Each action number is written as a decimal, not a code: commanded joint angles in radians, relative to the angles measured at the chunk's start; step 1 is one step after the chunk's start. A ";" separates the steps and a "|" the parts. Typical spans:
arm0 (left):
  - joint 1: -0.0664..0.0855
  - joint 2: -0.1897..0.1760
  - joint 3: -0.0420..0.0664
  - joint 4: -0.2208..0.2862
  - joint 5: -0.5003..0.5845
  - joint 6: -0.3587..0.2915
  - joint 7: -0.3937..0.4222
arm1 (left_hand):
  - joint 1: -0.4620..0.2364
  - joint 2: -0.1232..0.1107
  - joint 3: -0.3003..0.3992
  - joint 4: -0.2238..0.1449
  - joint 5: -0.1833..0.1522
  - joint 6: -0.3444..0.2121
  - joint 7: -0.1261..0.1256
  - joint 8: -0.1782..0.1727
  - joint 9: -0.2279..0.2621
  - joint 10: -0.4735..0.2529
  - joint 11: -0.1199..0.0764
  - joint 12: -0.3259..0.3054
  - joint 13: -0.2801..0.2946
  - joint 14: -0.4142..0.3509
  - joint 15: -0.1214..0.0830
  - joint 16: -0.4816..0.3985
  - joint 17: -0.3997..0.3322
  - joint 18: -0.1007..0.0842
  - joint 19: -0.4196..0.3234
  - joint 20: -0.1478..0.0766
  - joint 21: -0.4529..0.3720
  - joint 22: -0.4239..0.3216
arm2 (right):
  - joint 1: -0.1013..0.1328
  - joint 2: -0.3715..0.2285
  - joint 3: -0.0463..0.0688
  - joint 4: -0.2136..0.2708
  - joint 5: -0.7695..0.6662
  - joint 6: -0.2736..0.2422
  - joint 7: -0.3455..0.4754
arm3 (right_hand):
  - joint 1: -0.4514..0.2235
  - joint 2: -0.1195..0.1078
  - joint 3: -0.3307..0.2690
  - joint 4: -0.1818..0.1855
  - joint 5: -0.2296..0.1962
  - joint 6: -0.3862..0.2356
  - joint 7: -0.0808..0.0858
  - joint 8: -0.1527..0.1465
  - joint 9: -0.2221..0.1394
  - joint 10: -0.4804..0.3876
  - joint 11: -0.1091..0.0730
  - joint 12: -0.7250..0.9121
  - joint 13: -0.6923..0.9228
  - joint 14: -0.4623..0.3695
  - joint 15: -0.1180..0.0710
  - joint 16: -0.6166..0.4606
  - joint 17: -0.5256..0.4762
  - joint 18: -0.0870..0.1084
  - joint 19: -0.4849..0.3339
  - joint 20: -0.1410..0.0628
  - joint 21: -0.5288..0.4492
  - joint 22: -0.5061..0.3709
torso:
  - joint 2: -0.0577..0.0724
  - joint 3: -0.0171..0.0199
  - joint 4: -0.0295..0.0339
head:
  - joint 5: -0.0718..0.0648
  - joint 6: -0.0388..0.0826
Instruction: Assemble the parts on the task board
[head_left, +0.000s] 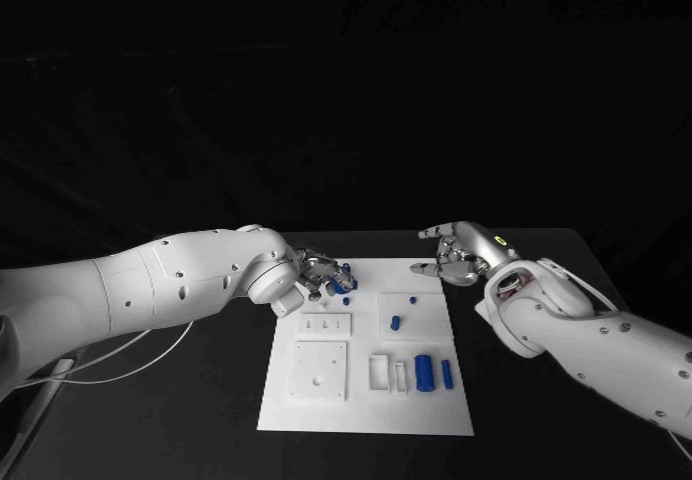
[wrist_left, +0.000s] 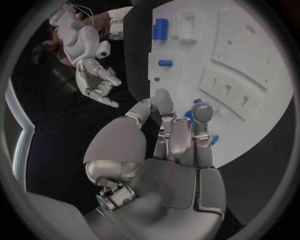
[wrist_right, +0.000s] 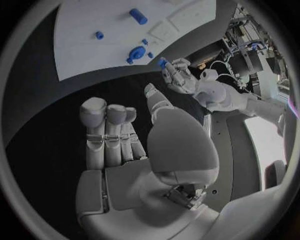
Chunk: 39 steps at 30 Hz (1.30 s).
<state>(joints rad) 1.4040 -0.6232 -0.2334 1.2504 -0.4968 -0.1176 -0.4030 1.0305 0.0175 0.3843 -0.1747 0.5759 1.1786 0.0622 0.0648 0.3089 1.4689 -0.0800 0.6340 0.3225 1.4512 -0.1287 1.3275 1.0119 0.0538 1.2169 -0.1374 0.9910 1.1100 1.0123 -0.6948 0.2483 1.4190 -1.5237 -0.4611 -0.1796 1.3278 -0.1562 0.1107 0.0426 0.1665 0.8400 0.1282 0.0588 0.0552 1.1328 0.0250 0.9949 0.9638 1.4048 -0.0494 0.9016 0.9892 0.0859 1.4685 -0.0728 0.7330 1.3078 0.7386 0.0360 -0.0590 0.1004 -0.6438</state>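
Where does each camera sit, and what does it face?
Head view: on the robot's head, looking down at the task board; both arms show.
Left wrist view: behind the left hand, facing the board.
Right wrist view: behind the right hand, facing the board's edge.
Shared: each wrist view shows the other hand.

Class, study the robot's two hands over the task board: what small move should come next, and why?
Probably the left hand should lower its blue part toward the task board: it holds that part above the board's far edge, while the right hand hovers open beside the board.
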 joint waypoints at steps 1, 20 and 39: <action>0.001 0.000 -0.003 -0.004 -0.060 0.057 -0.043 | -0.014 0.010 0.010 -0.003 -0.011 0.164 -0.106 0.002 0.717 0.047 -0.008 0.016 -0.022 0.003 0.000 0.009 0.004 0.016 0.001 0.006 -0.004 0.006 | 0.000 -0.017 0.028 0.010 0.120 0.022 0.023 | -0.002 0.011 0.000 -0.012 0.010 0.011 0.001 -0.003 0.001 -0.008 -0.002 0.000 -0.004 -0.009 -0.001 -0.007 -0.004 0.013 0.004 0.005 -0.014 0.088 | -0.007 0.0010 -0.0042 | 0.005 -0.008; -0.056 0.010 -0.008 -0.058 -0.141 0.092 -0.082 | -0.025 0.039 -0.001 0.016 -0.078 0.176 -0.111 0.002 0.773 0.046 -0.008 0.049 -0.051 0.005 0.001 0.024 0.017 0.016 0.006 0.009 -0.010 0.019 | 0.015 -0.074 0.083 0.014 0.252 0.027 0.023 | -0.008 0.027 -0.001 -0.049 0.074 0.028 0.000 -0.002 0.002 -0.014 -0.004 -0.006 -0.017 -0.014 -0.002 -0.022 -0.022 0.014 0.002 0.004 -0.047 0.083 | -0.021 -0.0014 -0.0046 | 0.011 -0.043; -0.093 0.016 -0.008 -0.064 -0.270 0.084 -0.071 | -0.027 0.053 -0.012 0.019 -0.119 0.187 -0.114 0.002 0.783 0.046 -0.008 0.062 -0.055 0.007 0.004 0.036 0.026 0.019 0.011 0.018 -0.009 0.030 | 0.015 -0.066 0.084 0.011 0.252 0.039 0.019 | -0.012 0.029 0.002 -0.058 0.102 0.027 0.000 -0.002 0.002 -0.015 -0.004 -0.006 -0.019 -0.015 -0.002 -0.022 -0.025 0.014 0.003 0.004 -0.053 0.083 | -0.019 -0.0034 -0.0034 | 0.015 -0.055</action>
<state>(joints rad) 1.3123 -0.6088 -0.2420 1.1861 -0.7174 -0.0448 -0.4816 1.0027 0.0612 0.3750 -0.1567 0.4520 1.1786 0.0622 0.0650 0.3322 1.4686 -0.0802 0.6914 0.2689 1.4530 -0.1262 1.3593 1.0366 0.0537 1.2275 -0.1268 0.9872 1.1385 1.0274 -0.7617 0.3317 1.4294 -1.2733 -0.4384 -0.1666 1.3177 -0.1381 0.1125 -0.0088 0.2640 0.8611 0.1258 0.0588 0.0554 1.1222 0.0215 0.9948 0.9458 1.3983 -0.0497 0.8828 0.9655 0.0844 1.4685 -0.0729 0.6837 1.3075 0.7187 0.0329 -0.0636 0.1154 -0.6981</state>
